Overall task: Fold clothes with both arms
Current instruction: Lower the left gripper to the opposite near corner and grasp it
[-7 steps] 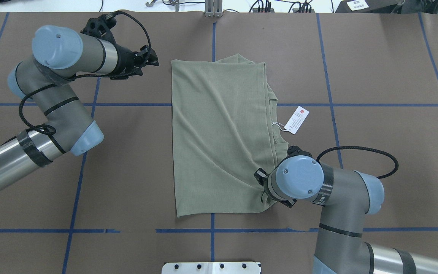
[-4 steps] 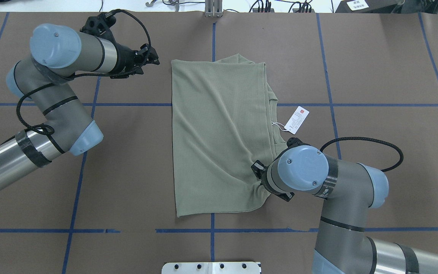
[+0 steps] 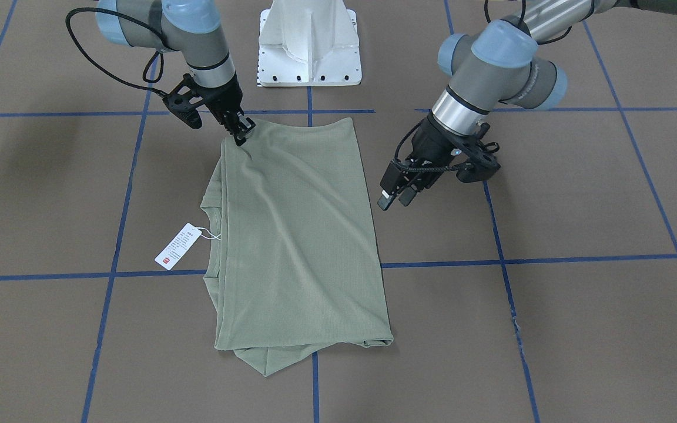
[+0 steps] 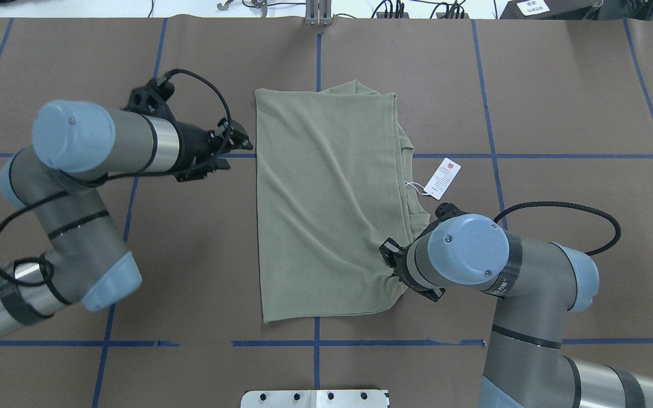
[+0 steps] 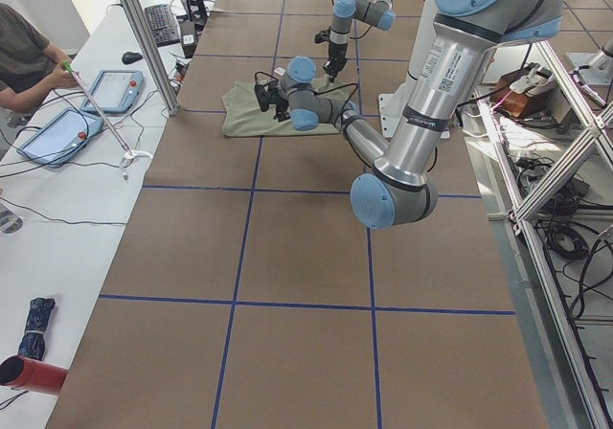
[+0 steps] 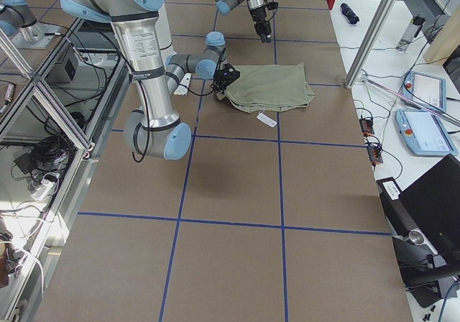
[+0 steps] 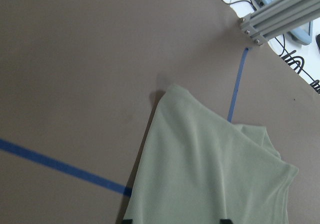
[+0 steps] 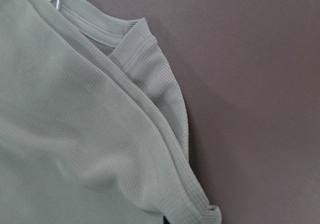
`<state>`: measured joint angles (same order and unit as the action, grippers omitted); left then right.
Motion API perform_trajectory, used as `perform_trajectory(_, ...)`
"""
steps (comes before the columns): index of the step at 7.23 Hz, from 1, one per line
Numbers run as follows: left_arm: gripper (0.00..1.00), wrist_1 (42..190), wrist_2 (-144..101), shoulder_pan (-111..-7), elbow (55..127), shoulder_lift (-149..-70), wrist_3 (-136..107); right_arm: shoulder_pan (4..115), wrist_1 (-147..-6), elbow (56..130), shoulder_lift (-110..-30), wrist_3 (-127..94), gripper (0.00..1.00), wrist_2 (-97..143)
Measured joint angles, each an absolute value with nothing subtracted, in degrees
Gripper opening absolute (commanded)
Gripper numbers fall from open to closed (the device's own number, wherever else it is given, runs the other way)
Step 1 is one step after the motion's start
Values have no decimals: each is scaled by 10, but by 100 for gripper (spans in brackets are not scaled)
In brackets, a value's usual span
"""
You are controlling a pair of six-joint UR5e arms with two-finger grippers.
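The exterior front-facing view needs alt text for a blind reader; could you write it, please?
A folded green shirt lies on a brown table; the right gripper pinches its corner, and the open left gripper hovers beside it.

Overhead, a blue wrist cap (image 4: pixel 465 249) is hiding the right gripper (image 3: pixel 241 134) on the shirt (image 4: pixel 326 198). The hang tag (image 4: pixel 442 178) is carrying print too small to read.

The overhead camera looked down from behind the robot's base (image 3: pixel 309 41); the front one faced it across the tabletop's (image 3: pixel 609 329) opposite edge. Side cameras stood far off at each end. Of the wrist cameras, only the right one hung close over the shirt (image 4: pixel 326 198), which every view shared.
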<state>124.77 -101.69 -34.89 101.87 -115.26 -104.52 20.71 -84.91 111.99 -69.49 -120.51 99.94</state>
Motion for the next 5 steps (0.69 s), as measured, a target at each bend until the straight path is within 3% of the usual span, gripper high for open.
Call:
perform_trajectory(2,66,1169,-942,-246,1073,-1136,-1117,207,-850,1123,-698,-1205,0,1007)
perform_trajectory(5,65,1151,-885,-151,1072,-1106,-1192,208,-850,1126,-698,-1205,0,1009)
